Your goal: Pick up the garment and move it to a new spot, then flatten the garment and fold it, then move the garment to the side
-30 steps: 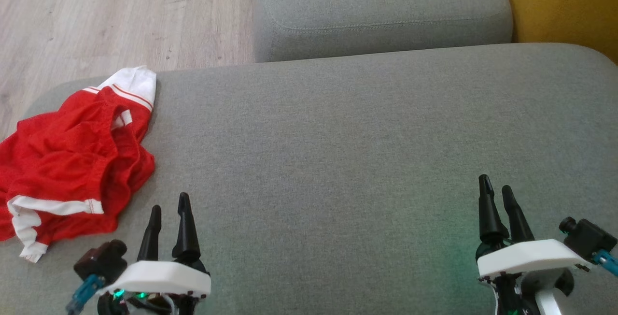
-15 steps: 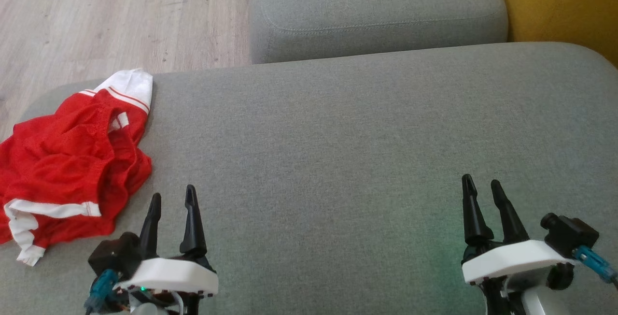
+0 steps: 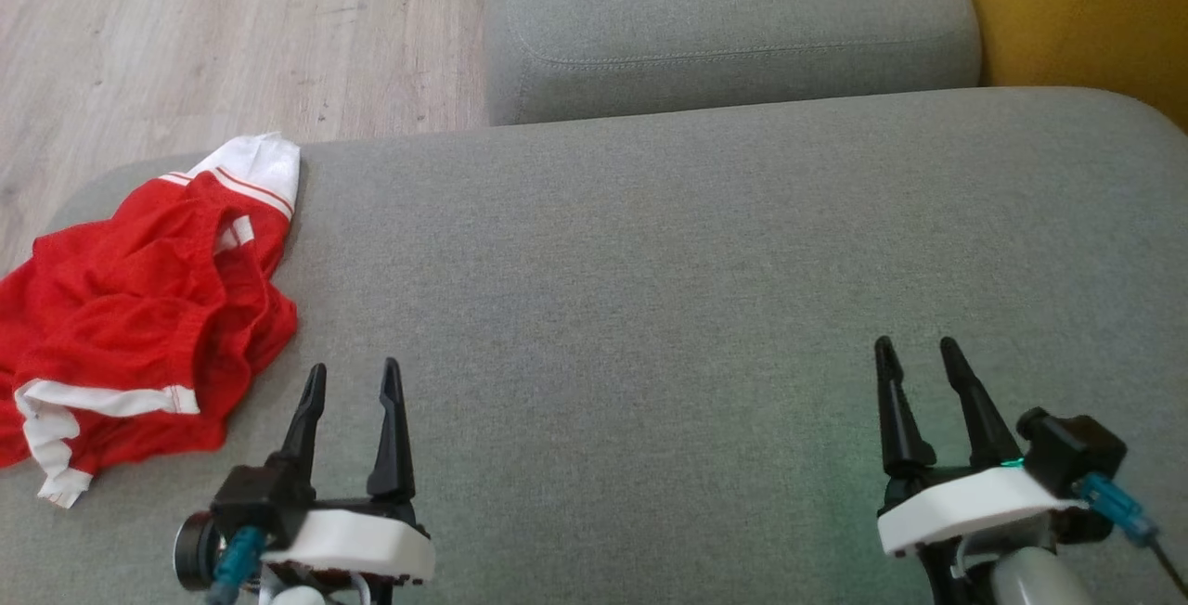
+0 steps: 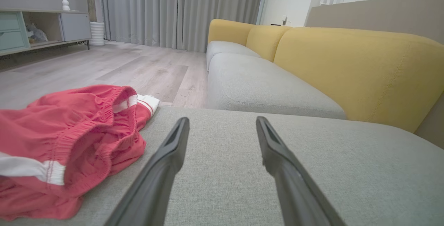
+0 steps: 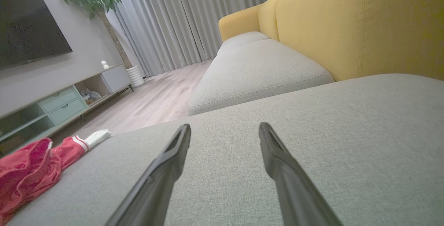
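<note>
Grey fabric of a broad sofa cushion [image 3: 650,243] lies under the left tool [image 3: 355,366] and the right tool [image 3: 916,342]. Both are low over it and point the same way, well apart from each other. Beyond their fingertips sits a second cushion [image 3: 733,20], also grey. A yellow backrest [image 3: 1077,11] rises past the right tool's outer side, and a pale wooden floor [image 3: 186,39] stretches ahead of the left tool. Its wrist view shows long grey curtains [image 4: 173,11] and a low cabinet [image 4: 34,28] at the far end of the room.

The left tool's two dark fingers stand wide apart with nothing between them, only bare cushion fabric. The right tool is spread just as wide and is equally empty.

The garment [image 3: 139,308] is a crumpled red pair of shorts with white trim and a gathered waistband. It lies bunched at the cushion's edge, near the left tool's outer side and a little ahead of its fingertips, not touching them. It is on the far side of the left tool from the right tool, across most of the cushion.
</note>
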You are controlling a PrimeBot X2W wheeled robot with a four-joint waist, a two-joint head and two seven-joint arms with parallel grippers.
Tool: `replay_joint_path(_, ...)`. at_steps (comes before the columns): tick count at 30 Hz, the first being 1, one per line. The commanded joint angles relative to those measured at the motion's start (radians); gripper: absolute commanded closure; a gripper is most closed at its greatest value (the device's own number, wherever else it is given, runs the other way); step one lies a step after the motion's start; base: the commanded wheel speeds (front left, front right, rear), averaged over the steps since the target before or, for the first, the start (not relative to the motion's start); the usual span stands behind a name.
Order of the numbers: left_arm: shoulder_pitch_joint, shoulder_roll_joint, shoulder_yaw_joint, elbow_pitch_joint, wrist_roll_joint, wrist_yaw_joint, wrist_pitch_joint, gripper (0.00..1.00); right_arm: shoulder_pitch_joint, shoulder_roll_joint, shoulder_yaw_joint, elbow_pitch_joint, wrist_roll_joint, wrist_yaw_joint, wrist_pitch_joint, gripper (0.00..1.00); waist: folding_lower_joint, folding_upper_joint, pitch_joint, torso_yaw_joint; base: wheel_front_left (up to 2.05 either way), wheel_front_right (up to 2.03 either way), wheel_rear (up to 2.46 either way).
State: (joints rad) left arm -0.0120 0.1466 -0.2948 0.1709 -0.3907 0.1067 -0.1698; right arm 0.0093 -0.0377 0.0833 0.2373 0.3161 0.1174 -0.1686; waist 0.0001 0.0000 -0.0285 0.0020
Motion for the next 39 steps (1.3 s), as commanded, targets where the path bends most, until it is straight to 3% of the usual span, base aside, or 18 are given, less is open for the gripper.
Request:
replay_joint_path(1,-0.046,0.015,0.016,-0.030,0.032,0.006,-0.016,0.00,-0.038,-0.010,0.025,-0.029,-0.034,0.010,-0.017,0.00,-0.0001,0.0000,0.000,0.000,0.00,0.00,0.00)
replay_joint_path(26,-0.046,0.019,-0.026,-0.011,0.366,0.037,-0.092,0.00,-0.024,-0.013,0.054,0.003,-0.352,0.013,-0.093,0.00,-0.0001,0.0000,-0.016,0.001,0.00,0.00,0.00)
replay_joint_path(39,-0.043,0.011,-0.008,0.003,0.367,0.032,-0.092,0.00,-0.021,-0.013,0.054,0.003,-0.345,0.013,-0.093,0.00,-0.0001,0.0000,-0.011,0.001,0.00,0.00,0.00)
